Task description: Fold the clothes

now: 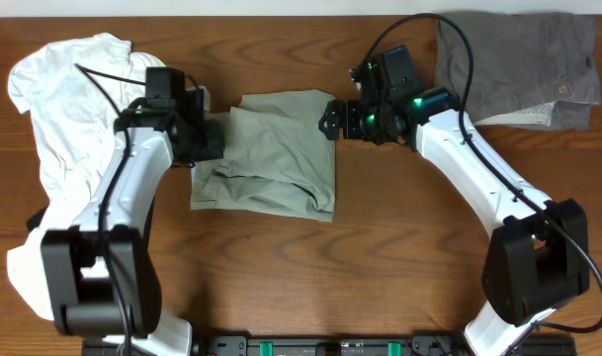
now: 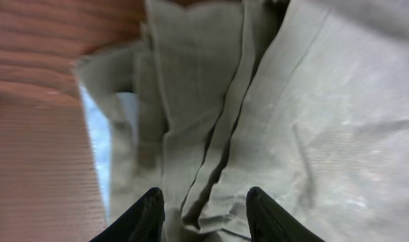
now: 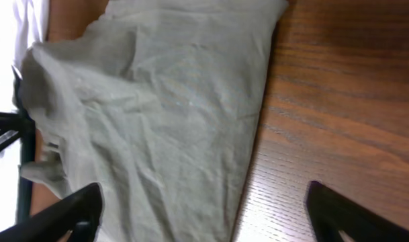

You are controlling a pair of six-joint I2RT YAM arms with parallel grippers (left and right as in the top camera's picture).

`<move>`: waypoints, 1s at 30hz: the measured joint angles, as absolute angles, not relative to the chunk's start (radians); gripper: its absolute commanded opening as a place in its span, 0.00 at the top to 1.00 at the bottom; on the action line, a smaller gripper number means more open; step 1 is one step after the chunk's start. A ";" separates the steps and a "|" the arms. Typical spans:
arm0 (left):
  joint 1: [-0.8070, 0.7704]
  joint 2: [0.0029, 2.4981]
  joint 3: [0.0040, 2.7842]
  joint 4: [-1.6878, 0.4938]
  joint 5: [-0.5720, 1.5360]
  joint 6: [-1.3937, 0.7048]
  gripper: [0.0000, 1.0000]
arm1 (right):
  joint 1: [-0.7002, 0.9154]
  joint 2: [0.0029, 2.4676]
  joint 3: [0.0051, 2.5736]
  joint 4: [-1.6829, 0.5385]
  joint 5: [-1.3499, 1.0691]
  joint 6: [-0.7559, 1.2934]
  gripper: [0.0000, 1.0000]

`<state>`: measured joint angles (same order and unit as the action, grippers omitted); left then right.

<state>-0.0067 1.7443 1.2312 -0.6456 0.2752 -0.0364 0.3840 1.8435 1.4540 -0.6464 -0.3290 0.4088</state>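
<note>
From above I see one pair of khaki shorts (image 1: 276, 148) lying in the middle of the wooden table (image 1: 380, 257), already doubled into a rough rectangle, wrinkled and not tidy. One white T-shirt (image 1: 58, 109) lies in a heap at the left, and one pair of darker grey shorts (image 1: 513, 59) lies at the far right corner; both are apart from the khaki pair. There are two arms: the left gripper (image 1: 210, 138) is at the left edge of the khaki cloth and the right gripper (image 1: 330, 119) is at its upper right edge. In the left wrist view the two dark fingers (image 2: 150, 215) are only partly apart, and a raised fold (image 2: 211, 195) of the cloth runs between them. I cannot tell if they really pinch it or only stand around it. A strip of pale blue lining (image 2: 97, 134) shows at the side near the wood. In the right wrist view the fingertips (image 3: 70, 208) stand wide apart and hold nothing; the cloth is under one of them and bare wood under the other. I think this cotton is light, soft and limp, so it will sag and crease when lifted and will not slip much. The good places to take it are the thicker parts, the waistband or a hem corner, one for each gripper.
</note>
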 measured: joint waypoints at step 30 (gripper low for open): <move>-0.016 1.921 1.244 -0.692 0.169 -0.054 0.53 | 0.583 2.106 1.454 -0.417 -0.414 0.400 0.99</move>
